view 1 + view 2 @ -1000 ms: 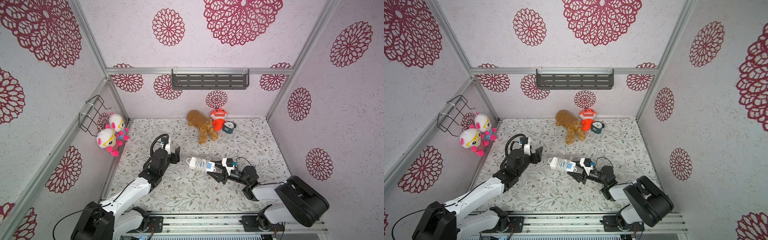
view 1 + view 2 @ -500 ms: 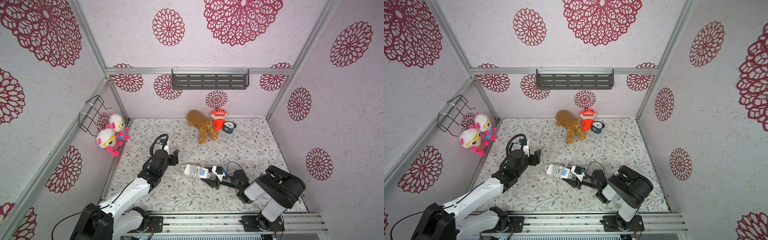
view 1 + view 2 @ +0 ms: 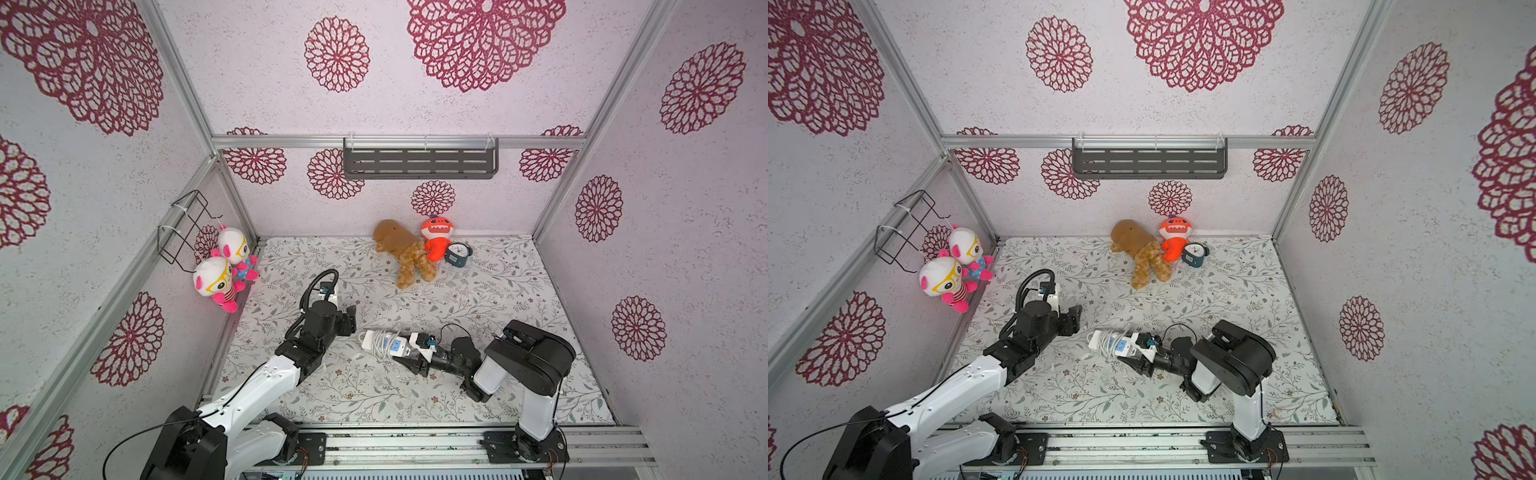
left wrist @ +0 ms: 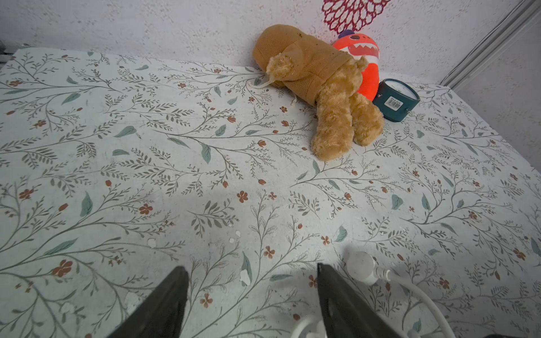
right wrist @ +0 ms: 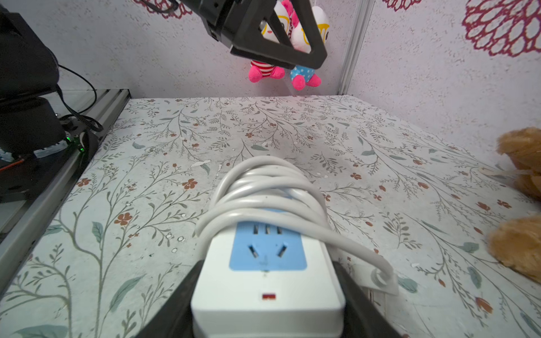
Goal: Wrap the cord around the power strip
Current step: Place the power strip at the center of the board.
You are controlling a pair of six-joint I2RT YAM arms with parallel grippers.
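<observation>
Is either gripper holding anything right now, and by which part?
The right gripper clamps the power strip by its long sides at the red-marked end; the cord is wound farther along it. The left gripper is open and empty.

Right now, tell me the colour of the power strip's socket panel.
Light blue socket panel on the white power strip; clearest in the right wrist view.

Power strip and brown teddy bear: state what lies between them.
Only bare floral tabletop separates the power strip from the brown teddy bear, shown in both top views.
</observation>
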